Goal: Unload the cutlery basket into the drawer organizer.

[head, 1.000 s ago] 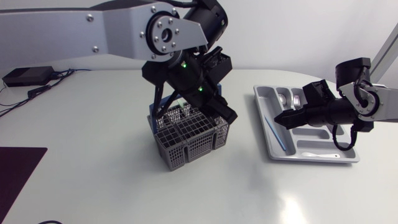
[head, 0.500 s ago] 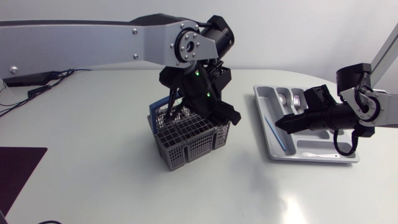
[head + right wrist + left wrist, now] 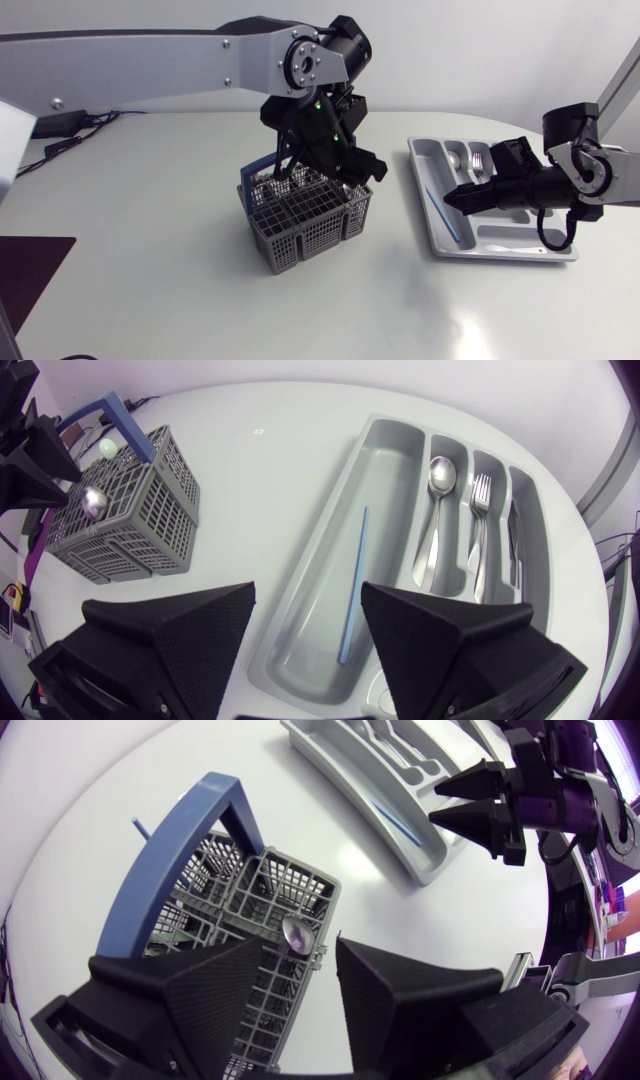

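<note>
The grey wire cutlery basket [image 3: 300,218] with a blue handle [image 3: 260,166] stands mid-table. My left gripper [image 3: 338,170] hangs just over its far side, open. In the left wrist view a spoon bowl [image 3: 297,933] stands up from the basket [image 3: 255,895] between the spread fingertips of my left gripper [image 3: 300,946], untouched. The grey drawer organizer [image 3: 424,205] lies to the right. Above it my right gripper [image 3: 458,196] is open and holds nothing. In it lie a blue stick [image 3: 352,585], a spoon [image 3: 432,510], a fork [image 3: 478,530] and a knife [image 3: 512,545].
A black box with cables [image 3: 45,122] sits at the far left of the table. A dark mat [image 3: 25,275] lies at the near left edge. Bare tabletop stretches between basket and organizer and along the front.
My left arm has swung right and settled over the basket's far side, and its fingers have opened wider. My right gripper has shifted only slightly above the organizer.
</note>
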